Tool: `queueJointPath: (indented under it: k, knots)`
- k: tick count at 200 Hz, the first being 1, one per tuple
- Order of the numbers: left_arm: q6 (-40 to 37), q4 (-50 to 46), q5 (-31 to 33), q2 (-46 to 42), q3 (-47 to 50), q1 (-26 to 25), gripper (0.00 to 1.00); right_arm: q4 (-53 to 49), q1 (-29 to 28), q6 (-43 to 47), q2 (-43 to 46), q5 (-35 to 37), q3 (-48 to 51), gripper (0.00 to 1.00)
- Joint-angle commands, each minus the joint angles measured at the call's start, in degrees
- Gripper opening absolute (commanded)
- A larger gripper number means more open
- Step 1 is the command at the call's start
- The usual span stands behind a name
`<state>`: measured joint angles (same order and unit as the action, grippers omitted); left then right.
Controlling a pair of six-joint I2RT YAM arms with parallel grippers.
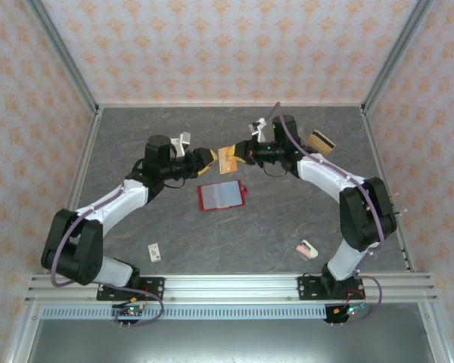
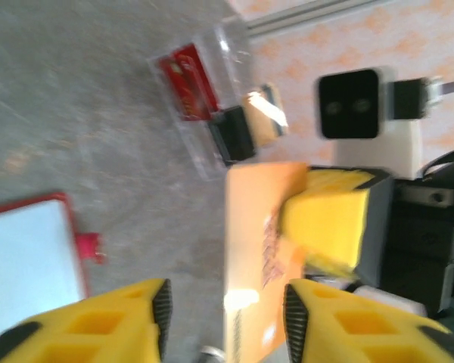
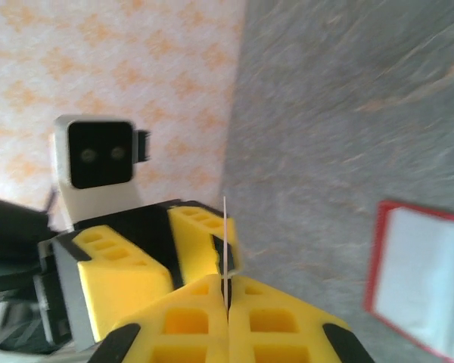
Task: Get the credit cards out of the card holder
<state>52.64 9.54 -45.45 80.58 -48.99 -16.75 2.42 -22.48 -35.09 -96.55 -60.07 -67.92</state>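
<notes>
An orange-tan credit card [image 1: 228, 159] hangs in the air between the two grippers, above the table's middle. My right gripper [image 3: 227, 291] is shut on it; in the right wrist view the card [image 3: 225, 227] stands edge-on as a thin line. My left gripper [image 2: 227, 318] is open, its fingers either side of the card [image 2: 253, 249] with gaps showing. The card holder [image 1: 222, 196] lies open and flat on the table just in front, red-rimmed with pale inner pockets, and shows at the edges of both wrist views [image 2: 30, 257] [image 3: 424, 280].
A clear plastic tray [image 2: 212, 144] holding a dark-red block [image 2: 188, 72] and a tan item sits at the back right [image 1: 323, 141]. A tiny white card with a red mark [image 1: 154, 251] lies front left. A small pinkish object [image 1: 307, 249] lies front right.
</notes>
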Motion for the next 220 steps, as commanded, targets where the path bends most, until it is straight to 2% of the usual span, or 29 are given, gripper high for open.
queueJointPath:
  k: [1,19,40,70,97,128,140,169,220]
  knots:
    - [-11.73,-22.97,13.39,-4.31,-5.38,0.73,0.61,-17.14,3.61,19.18,4.93,14.69,-6.67,0.0]
    - [-17.14,-34.85,21.59,-5.88,-8.87,0.92,0.72,-23.07,6.41,27.64,5.83,26.06,-10.47,0.0]
    - [-21.36,-46.36,30.45,-5.92,-13.4,1.35,0.8,-26.18,9.86,36.69,5.81,33.89,-13.94,0.0]
    - [-25.67,-51.77,37.42,-6.48,-15.9,1.93,0.95,-32.3,15.36,50.46,4.02,37.34,-19.81,0.0]
    - [-27.36,-53.82,38.91,-6.07,-17.93,3.13,0.99,-38.89,19.84,63.98,2.14,36.44,-24.67,0.0]
    - [-29.15,-56.09,40.16,-5.0,-20.72,4.07,1.0,-53.49,24.87,75.88,-4.67,33.58,-35.44,0.0]
    - [-29.65,-56.39,40.51,-5.07,-20.97,4.25,1.0,-58.59,25.84,80.16,-7.16,34.81,-38.67,0.0]
    - [-29.68,-55.15,40.19,-6.04,-19.54,4.23,1.0,-61.38,27.0,84.71,-10.34,40.22,-42.0,0.0]
    - [-29.63,-55.11,38.38,-5.32,-19.35,4.23,1.0,-65.07,27.23,90.73,-14.89,39.73,-46.42,0.0]
